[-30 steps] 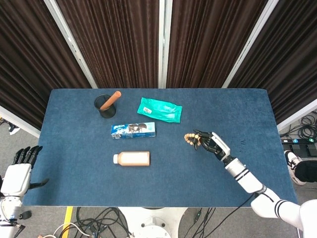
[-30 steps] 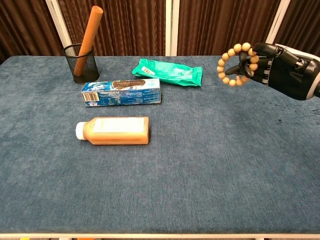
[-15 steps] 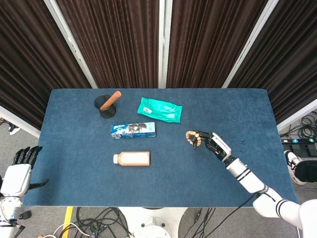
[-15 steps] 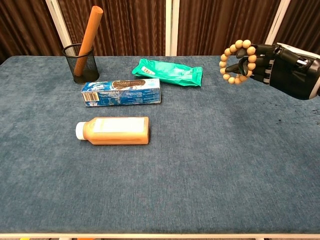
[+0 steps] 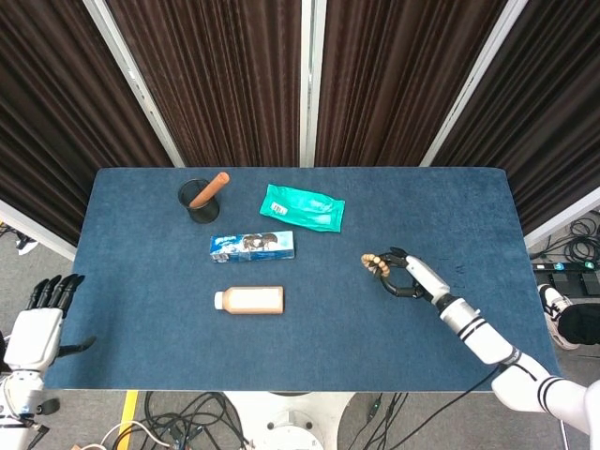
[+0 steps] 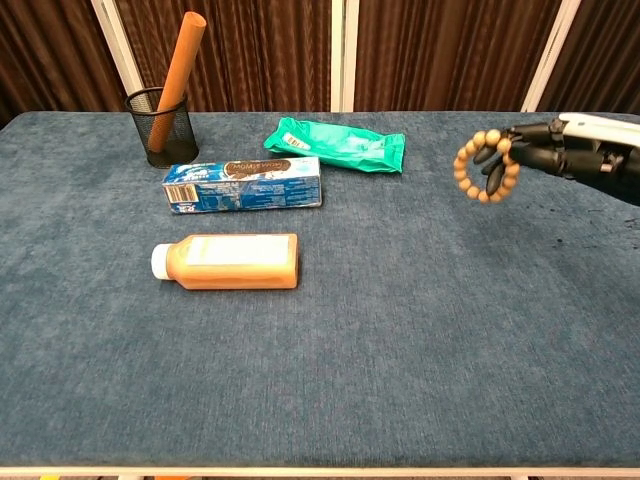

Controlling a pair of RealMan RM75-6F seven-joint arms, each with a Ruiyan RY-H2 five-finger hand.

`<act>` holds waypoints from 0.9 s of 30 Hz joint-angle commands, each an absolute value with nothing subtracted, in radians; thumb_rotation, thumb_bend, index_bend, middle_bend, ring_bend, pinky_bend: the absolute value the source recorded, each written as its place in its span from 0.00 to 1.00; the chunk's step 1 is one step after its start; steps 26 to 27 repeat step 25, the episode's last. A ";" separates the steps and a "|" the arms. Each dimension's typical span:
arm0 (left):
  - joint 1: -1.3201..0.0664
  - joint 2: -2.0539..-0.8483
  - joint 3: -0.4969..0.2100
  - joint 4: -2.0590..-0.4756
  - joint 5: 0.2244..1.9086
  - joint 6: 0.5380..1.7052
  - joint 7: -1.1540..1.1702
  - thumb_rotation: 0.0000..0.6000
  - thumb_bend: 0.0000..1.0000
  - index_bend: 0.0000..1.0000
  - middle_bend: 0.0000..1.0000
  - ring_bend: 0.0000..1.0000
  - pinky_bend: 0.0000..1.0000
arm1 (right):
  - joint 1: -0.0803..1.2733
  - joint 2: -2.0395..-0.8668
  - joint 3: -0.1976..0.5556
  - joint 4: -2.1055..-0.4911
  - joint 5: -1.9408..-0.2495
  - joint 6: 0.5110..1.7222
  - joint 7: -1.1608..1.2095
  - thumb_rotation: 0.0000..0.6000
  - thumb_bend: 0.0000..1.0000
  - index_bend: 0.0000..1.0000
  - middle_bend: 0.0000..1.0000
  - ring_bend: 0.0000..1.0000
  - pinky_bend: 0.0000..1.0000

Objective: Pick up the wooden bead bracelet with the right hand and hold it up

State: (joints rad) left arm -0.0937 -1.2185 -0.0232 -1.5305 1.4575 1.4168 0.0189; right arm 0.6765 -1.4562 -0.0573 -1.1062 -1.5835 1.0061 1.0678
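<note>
The left hand point(image 5: 39, 323) sits off the counter's point(image 6: 330, 380) left edge, fingers spread and holding nothing; it has no part in this step. Across the counter lie a mesh cup point(image 6: 160, 125) with a brown stick, a blue box point(image 6: 245, 183), an orange bottle point(image 6: 228, 262) and a green packet point(image 6: 338, 145), all well clear of the work. On the far right, the right hand point(image 6: 560, 155) grips the bracelet point(image 6: 487, 167), which hangs as a loop from its fingertips in the air above the counter. To do the hold well, I judge the fingers should stay firmly hooked through the loop and the wrist steady, since the beads dangle from the very tips and could slide off. Compared with half a second ago, the hand has turned flatter and drawn toward the right edge, and the bracelet sits lower and further right in the chest view.
</note>
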 commanded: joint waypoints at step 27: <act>-0.085 -1.295 -0.059 -1.457 1.427 1.463 0.011 1.00 0.00 0.08 0.07 0.01 0.00 | 0.216 -1.134 -0.041 -1.632 -1.430 1.538 0.115 0.84 0.32 0.02 0.17 0.00 0.00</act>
